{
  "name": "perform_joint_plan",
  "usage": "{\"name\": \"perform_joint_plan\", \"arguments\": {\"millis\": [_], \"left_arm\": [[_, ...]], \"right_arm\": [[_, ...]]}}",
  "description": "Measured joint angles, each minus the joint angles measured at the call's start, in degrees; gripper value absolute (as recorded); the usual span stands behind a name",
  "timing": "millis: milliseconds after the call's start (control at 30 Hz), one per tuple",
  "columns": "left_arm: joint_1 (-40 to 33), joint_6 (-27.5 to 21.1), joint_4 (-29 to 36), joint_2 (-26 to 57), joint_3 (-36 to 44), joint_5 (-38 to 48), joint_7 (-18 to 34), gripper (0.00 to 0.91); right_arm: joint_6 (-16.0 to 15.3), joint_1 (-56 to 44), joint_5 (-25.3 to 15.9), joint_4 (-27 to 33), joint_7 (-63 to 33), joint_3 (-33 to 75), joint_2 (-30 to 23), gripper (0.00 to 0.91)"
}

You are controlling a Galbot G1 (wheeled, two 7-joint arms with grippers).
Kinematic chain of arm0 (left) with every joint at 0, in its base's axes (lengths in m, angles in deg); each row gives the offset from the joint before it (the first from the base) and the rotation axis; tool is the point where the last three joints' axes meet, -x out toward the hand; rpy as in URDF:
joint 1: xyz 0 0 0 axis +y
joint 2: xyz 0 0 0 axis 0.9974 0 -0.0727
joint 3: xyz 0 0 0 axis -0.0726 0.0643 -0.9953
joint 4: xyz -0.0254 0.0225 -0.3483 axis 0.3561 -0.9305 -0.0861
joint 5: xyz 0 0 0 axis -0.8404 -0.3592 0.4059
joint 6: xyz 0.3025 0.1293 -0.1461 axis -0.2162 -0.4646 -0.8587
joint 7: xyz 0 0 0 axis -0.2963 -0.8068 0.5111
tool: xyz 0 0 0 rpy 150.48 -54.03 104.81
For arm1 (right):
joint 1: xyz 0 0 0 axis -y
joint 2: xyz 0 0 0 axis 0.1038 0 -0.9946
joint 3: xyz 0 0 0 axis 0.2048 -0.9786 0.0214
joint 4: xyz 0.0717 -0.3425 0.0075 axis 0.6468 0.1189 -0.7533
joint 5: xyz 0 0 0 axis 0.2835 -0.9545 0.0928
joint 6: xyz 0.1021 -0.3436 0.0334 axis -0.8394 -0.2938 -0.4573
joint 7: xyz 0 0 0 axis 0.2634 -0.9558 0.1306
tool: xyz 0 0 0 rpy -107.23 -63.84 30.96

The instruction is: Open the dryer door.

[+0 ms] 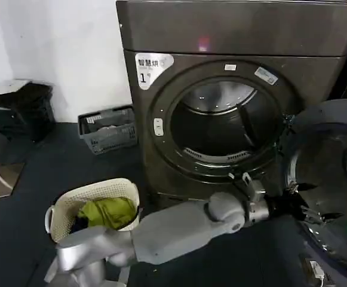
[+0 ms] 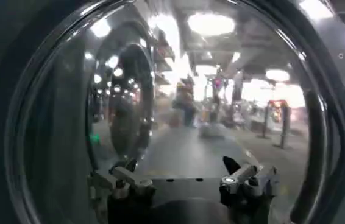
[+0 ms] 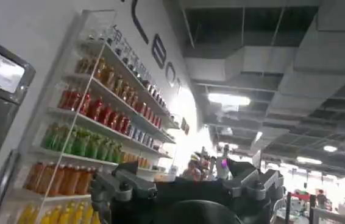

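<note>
The dryer (image 1: pixel 239 30) is dark grey-brown, with a white "1" sticker (image 1: pixel 152 67) and a small pink light (image 1: pixel 203 43). Its drum opening (image 1: pixel 227 125) is uncovered. The dryer door (image 1: pixel 331 179) stands swung out to the right, inner side towards me. My left arm reaches across to it, and the left gripper (image 1: pixel 307 210) sits against the door's lower inner face. In the left wrist view the door glass (image 2: pixel 178 91) is right in front of the open left gripper (image 2: pixel 180 165), with nothing between its fingers. My right gripper (image 3: pixel 178 176) is open, pointing up at a room.
A cream laundry basket (image 1: pixel 63 206) holding green clothes stands on the dark floor at front left. A grey crate (image 1: pixel 108 128) sits by the dryer's left side, and a black bin (image 1: pixel 24 107) farther left. Bottle shelves (image 3: pixel 93 115) appear past the right gripper.
</note>
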Motion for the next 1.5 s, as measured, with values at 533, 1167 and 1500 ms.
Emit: {"name": "perform_joint_plan", "arguments": {"millis": [533,1167,1500], "left_arm": [[0.47,0.41,-3.21,0.05,-0.60,-1.27,0.63,0.907],[1.22,1.91,-3.81,0.05,-0.72,-5.53,2.51,0.907],[1.57,9.47,-2.54,0.06,-1.19,-7.13,6.33,0.907]], "right_arm": [[-0.14,-1.23,0.44,-0.28,0.35,1.61,0.30,0.907],[-0.23,-1.06,0.50,-0.15,0.78,1.34,0.24,0.907],[-0.21,-0.80,0.50,-0.10,1.00,0.95,0.22,0.907]]}}
